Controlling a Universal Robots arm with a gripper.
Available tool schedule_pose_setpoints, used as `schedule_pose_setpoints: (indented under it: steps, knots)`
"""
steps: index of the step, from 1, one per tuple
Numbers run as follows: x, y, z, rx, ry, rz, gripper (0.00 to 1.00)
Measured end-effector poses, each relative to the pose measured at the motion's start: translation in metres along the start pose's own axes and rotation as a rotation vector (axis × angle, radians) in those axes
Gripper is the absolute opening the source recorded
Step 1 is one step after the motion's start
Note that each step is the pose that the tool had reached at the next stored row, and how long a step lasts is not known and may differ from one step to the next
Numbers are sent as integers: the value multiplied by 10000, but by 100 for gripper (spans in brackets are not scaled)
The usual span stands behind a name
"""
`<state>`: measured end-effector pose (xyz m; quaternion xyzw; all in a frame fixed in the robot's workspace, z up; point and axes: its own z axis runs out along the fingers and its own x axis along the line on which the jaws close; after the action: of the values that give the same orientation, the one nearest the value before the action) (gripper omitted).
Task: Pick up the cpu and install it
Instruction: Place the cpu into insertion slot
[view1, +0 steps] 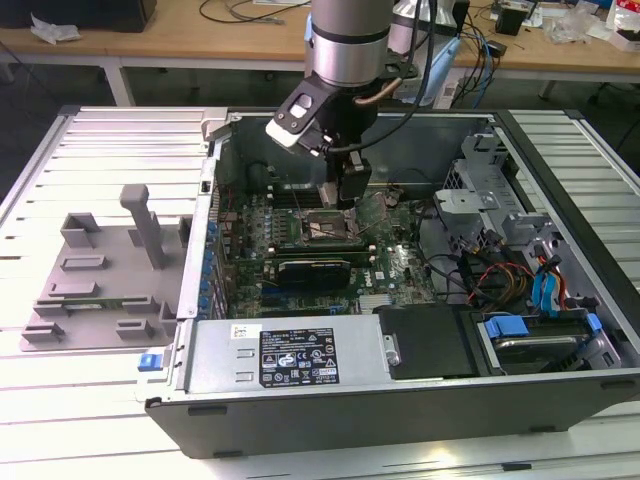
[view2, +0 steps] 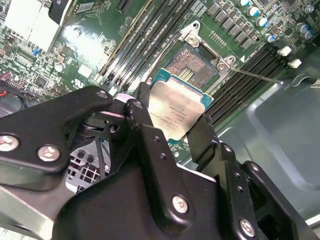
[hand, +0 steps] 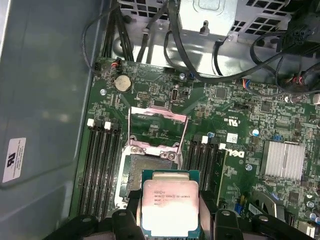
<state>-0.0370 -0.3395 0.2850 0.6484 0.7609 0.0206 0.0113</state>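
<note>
The arm reaches down into the open computer case (view1: 572, 150), which lies on its side on the white slatted table (view1: 90, 140). In the exterior view the gripper (view1: 345, 198) hangs low over the motherboard (view1: 395, 268), close above the socket (view1: 328, 228). In the second wrist view the two black fingers (view2: 144, 127) are clamped on the cpu (view2: 177, 110). They press on two opposite edges of it, and its silvery top and thin green rim show between them. The cpu is not seated. The socket's field of contacts (view2: 192, 67) is uncovered, and the chip is held in the air near one edge of it. In the first wrist view the chip covers part of the socket's edge. The metal bracket (hand: 157, 125) of the socket is folded open and lies back on the board. Rows of memory slots (hand: 100, 160) run on both sides of the socket. A grey plastic tray (view1: 95, 275) with raised blocks lies on the table outside the case, on the exterior view's left.
</note>
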Motion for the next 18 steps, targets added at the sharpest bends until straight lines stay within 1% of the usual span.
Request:
schedule_pose_setpoints:
  steps: [5,9,12,14,15,18]
  knots:
    - [0,-1,12,-1,1,0,55]
    - [-1,-2,54,-1,2,1,55]
    - [-1,-6,136,-1,2,1,55]
    - [-2,-8,172,0,0,2,55]
    - [-2,-10,207,-1,1,15,55]
    - [-3,-12,264,-3,-11,265,55]
